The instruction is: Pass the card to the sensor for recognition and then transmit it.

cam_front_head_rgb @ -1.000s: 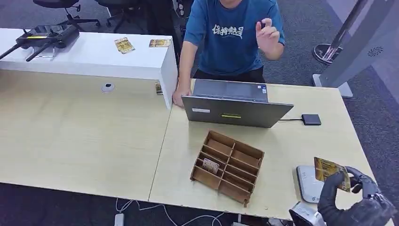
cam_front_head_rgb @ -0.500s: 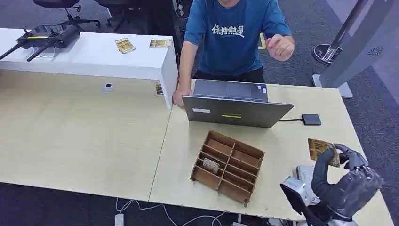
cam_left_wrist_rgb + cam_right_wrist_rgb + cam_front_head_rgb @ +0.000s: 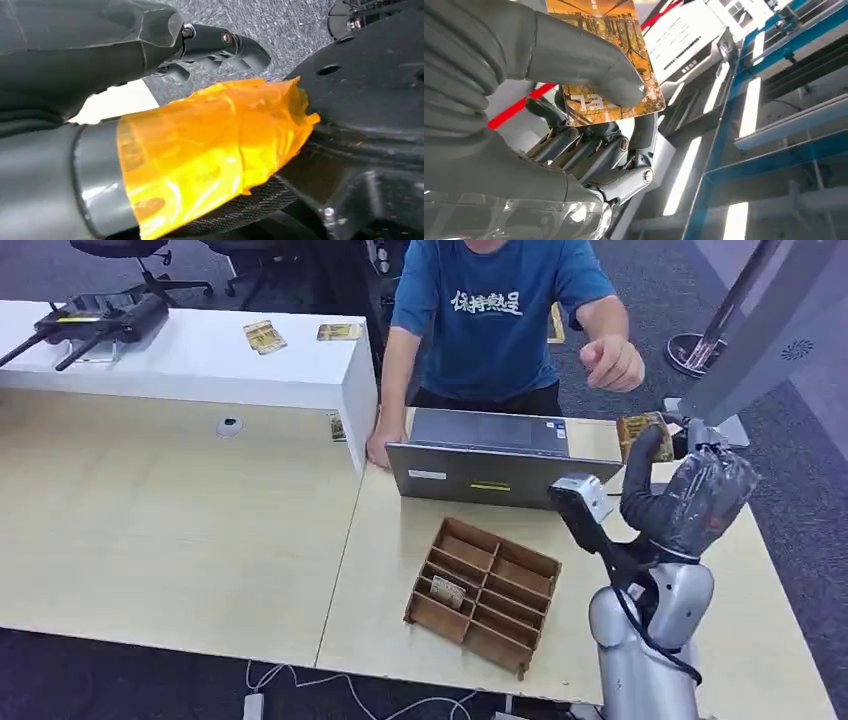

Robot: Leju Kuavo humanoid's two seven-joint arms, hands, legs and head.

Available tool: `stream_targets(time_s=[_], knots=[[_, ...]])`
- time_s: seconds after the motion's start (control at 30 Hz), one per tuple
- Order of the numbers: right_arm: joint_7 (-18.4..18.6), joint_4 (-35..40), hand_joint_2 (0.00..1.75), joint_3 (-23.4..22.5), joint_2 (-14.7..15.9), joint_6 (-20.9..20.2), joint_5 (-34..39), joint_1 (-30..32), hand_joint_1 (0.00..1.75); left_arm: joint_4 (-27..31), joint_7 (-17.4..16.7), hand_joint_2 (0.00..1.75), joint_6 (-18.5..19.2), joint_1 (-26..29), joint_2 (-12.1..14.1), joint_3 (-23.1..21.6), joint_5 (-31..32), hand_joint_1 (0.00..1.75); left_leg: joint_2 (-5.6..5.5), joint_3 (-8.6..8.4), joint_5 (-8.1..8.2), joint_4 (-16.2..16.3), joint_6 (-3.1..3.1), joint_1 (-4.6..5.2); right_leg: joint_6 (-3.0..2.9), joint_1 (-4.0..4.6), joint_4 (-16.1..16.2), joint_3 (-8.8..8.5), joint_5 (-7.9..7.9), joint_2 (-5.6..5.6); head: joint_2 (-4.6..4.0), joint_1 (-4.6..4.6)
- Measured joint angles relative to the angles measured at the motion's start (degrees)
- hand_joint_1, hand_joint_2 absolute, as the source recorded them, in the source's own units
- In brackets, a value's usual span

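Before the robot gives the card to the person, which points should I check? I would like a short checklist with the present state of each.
1. Card held by the right hand: ok, pinched under the thumb.
2. Card raised above the laptop: ok.
3. Person's hand near the card: ok, apart from it.
4. Person's hand open to receive: not ok, it looks loosely closed.
5. Card read by the sensor: cannot tell.

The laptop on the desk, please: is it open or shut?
Open. In the head view the laptop shows its lid raised, back toward the robot, with the base visible beyond it, facing the person.
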State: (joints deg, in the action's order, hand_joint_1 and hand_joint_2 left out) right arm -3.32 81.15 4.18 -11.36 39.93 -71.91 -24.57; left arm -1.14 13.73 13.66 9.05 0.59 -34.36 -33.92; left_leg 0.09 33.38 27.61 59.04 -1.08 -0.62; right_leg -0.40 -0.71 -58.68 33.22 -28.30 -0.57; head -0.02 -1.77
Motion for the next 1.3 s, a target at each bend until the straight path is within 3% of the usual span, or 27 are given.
stream_targets(time_s=[0.5, 0.7, 1.1, 1.13, 1.17, 1.2, 1.3], knots=[[14.5, -22.2, 1.75, 7.3, 4.0, -0.3, -9.6, -17.5, 1.73, 0.0, -0.6, 0.0, 1.4, -1.5, 2.3, -1.4, 4.6, 0.0, -0.02, 0.0, -0.01, 0.0, -0.01, -0.01, -0.03, 0.01, 0.0, 0.02, 0.03, -0.01, 0.0, 0.0], [15.4, -27.8, 1.75, 8.5, 4.8, -0.3, -10.2, -20.5, 1.73, 0.0, -0.7, 0.0, 1.5, -1.6, 2.7, -1.4, 4.8, 0.0, -0.02, 0.0, -0.01, 0.0, -0.01, -0.01, -0.03, 0.01, 0.0, 0.02, 0.03, -0.01, 0.0, 0.0], [17.0, -32.0, 1.75, 9.1, 5.5, -0.4, -10.7, -21.9, 1.71, 0.0, -0.9, 0.0, 1.4, -1.6, 2.8, -1.5, 5.4, 0.0, -0.02, 0.01, -0.01, 0.0, -0.01, -0.01, -0.03, 0.01, 0.0, 0.03, 0.03, -0.02, 0.0, 0.0], [17.1, -32.5, 1.75, 9.2, 5.5, -0.3, -10.6, -22.0, 1.55, 0.0, -1.0, 0.0, 1.4, -1.7, 2.8, -1.5, 5.4, 0.0, -0.02, 0.01, -0.01, 0.0, -0.01, -0.01, -0.03, 0.01, 0.0, 0.03, 0.03, -0.02, 0.0, 0.0], [17.2, -32.9, 1.75, 9.2, 5.6, -0.3, -10.5, -22.0, 0.1, 0.0, -1.0, 0.0, 1.4, -1.7, 2.8, -1.5, 5.5, 0.0, -0.02, 0.01, -0.01, 0.0, -0.01, -0.01, -0.03, 0.01, 0.0, 0.03, 0.03, -0.02, 0.0, 0.0], [17.2, -33.1, 1.75, 9.2, 5.6, -0.2, -10.5, -22.0, 0.0, 0.0, -1.0, 0.0, 1.3, -1.7, 2.8, -1.5, 5.6, 0.0, -0.02, 0.01, -0.01, 0.0, -0.01, -0.01, -0.03, 0.01, 0.0, 0.03, 0.03, -0.02, 0.0, 0.0], [17.2, -33.5, 1.75, 9.2, 5.7, -0.2, -10.0, -22.0, 0.0, 0.0, -1.0, 0.0, 1.3, -1.7, 2.8, -1.5, 5.8, 0.0, -0.01, 0.0, -0.01, 0.0, -0.01, -0.01, -0.03, 0.01, 0.0, 0.03, 0.03, -0.01, 0.0, 0.0]])
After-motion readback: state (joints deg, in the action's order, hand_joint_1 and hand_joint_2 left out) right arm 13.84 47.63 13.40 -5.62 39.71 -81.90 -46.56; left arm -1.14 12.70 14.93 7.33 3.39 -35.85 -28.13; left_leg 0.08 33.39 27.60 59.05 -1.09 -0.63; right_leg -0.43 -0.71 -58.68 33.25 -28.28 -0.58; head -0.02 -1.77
